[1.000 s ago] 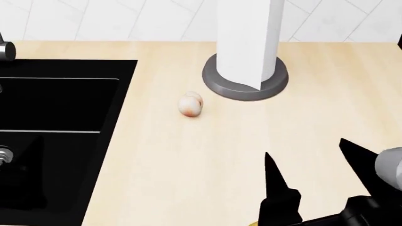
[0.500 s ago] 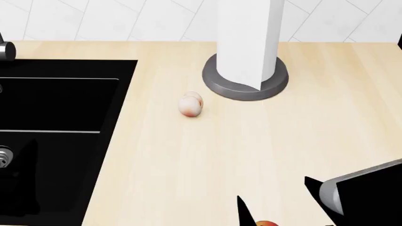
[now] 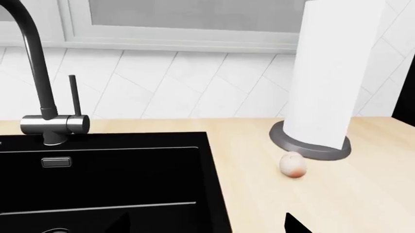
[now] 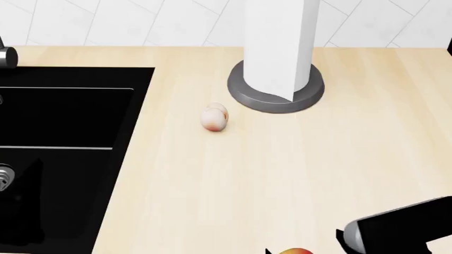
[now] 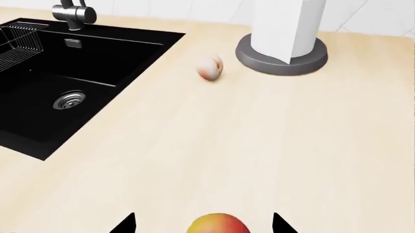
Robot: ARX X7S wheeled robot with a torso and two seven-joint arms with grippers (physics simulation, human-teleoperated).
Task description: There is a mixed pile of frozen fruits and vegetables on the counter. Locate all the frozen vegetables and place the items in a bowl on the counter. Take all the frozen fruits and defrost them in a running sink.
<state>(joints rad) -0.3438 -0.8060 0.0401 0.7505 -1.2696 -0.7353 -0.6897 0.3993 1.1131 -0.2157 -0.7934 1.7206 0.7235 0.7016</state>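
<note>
**A:** Your mango (image 5: 218, 224) sits on the desk (image 4: 233, 174) at the near edge, right of the sink (image 5: 58, 77), between the two finger tips of your right gripper (image 5: 204, 224). Those fingers stand spread to either side of it, with a gap showing each side, so nothing is gripped yet.

**B:** And the risk?

**A:** The mango is smooth, rounded and yellow-orange with a red blush. If you close off-centre, I judge it could squirt out along that slick beige wood-look top or roll off the near edge. Only the top of the fruit shows, so your depth is hard to judge.

**B:** The other fruit?

**A:** The peach (image 4: 214, 117), small, pale pink-cream and creased, lies farther back, just near and left of the grey base of the paper-towel roll (image 4: 277, 53), well apart from the mango. It is round enough to roll if nudged.

**B:** The left gripper?

**A:** Only two dark tips show in its own view; they stand spread apart. The basin is glossy black with a silver drain (image 5: 68, 99).
</note>
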